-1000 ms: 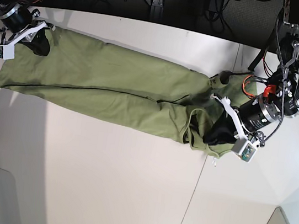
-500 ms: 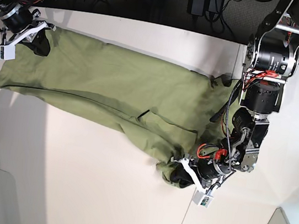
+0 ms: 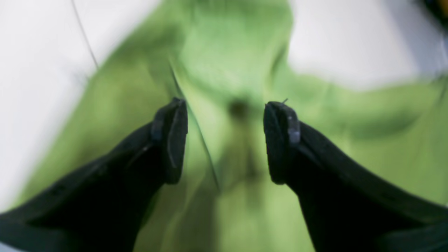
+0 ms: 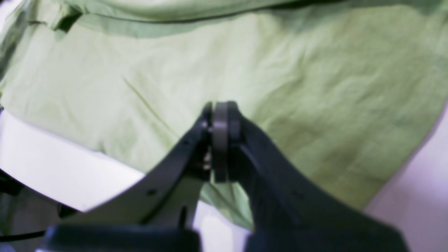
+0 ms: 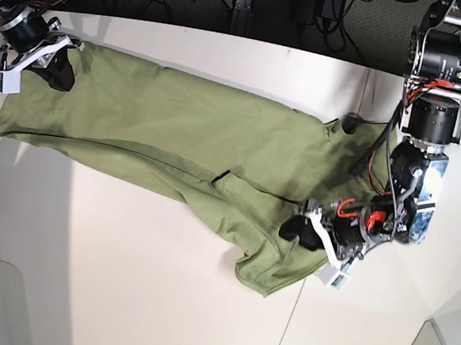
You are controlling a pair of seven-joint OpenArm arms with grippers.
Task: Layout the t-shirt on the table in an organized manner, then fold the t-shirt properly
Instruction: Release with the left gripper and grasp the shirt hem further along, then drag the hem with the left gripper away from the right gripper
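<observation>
White desk (image 5: 152,299) fills the base view, with cables and dark floor beyond its far edge. Across it lies the t-shirt (image 5: 176,135), a long olive band reaching from the far corner on that view's left to the near middle, where one corner (image 5: 263,276) is drawn out into a loose flap. It is flat on the desk in part only: a fold line (image 5: 226,176) runs through its middle and layers overlap there.

At the drawn-out end, the left tool (image 3: 225,140) hangs just over the cloth with its jaws standing apart and nothing between them. At the other end, the right tool (image 4: 220,140) has its jaws pressed together at the shirt's edge; the wrist view does not show clearly whether cloth is pinched between them.

Risks, as I judge them: with one end let go, any pull from the right tool could drag the whole shirt and undo the spread. The doubled layers in the middle may get pressed into creases if folding begins before they are opened. The left tool, so near the fabric, could snag the flap when it moves off. A regrasp may catch two layers instead of one.
</observation>
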